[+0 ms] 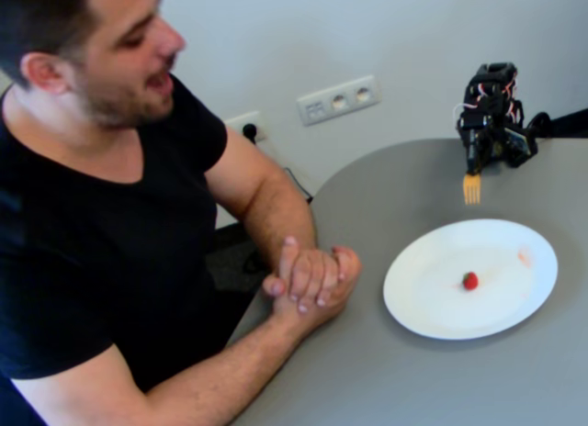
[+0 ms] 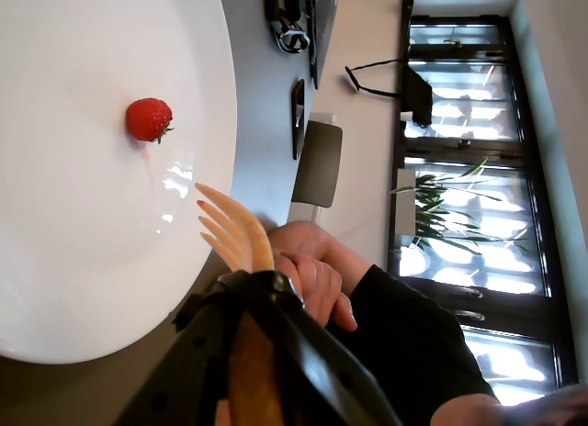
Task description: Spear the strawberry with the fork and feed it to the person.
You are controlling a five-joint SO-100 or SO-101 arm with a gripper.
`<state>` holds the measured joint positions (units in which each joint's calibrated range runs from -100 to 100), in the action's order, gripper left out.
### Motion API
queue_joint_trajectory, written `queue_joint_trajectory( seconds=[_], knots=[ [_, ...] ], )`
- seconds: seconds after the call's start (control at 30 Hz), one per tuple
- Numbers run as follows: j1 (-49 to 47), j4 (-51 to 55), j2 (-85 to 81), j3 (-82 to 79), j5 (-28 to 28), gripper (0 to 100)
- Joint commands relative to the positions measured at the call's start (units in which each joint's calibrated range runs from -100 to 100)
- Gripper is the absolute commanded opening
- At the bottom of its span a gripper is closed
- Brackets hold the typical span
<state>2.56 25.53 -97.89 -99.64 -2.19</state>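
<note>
With the pincer [image 2: 241,302] clamped on the fork [image 1: 471,188] above the plate [image 1: 418,302], the tines may glance off the tiny, unbraced strawberry [image 1: 470,280], sending it skidding.

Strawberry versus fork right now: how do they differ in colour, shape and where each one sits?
Colour: the strawberry is bright red; the fork is pale yellow-orange.
Shape: the strawberry is a small roundish lump; the fork is long, ending in short tines.
Place: the strawberry lies on the white plate; the fork is clamped in the gripper, tines down, above the table beyond the plate's far rim.
Shared: both are far smaller than the plate, and they do not touch.
</note>
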Motion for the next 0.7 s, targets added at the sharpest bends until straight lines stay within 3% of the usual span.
queue_joint_trajectory(
  seconds=[0.0, 0.67],
  knots=[
    [-0.92, 5.81, -0.84, 0.18, 0.35, 1],
    [-0.84, 5.72, -0.92, 0.36, 0.35, 1]
  ],
)
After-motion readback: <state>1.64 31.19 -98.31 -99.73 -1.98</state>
